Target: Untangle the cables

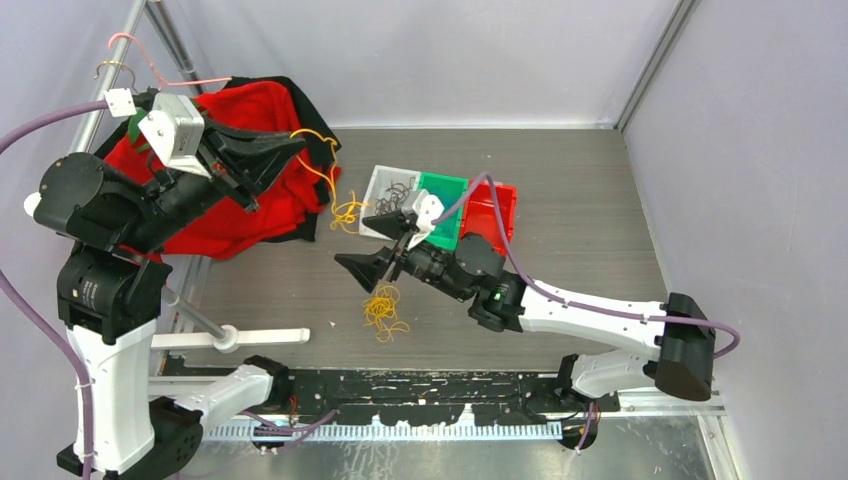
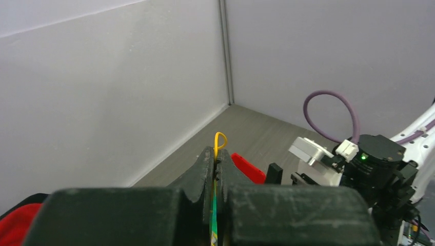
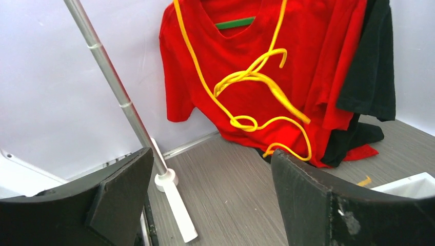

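The left gripper (image 2: 215,156) is pinched tight on a yellow cable (image 2: 220,138), with a loop poking out past its fingertips. The cable hangs knotted in front of a red shirt (image 3: 231,51). The right gripper (image 3: 213,174) gapes wide with nothing in it, near another yellow tangle (image 1: 383,308) lying on the worktop (image 1: 580,200).

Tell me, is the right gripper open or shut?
Open. The right gripper shows a wide gap in its wrist view, holding nothing.
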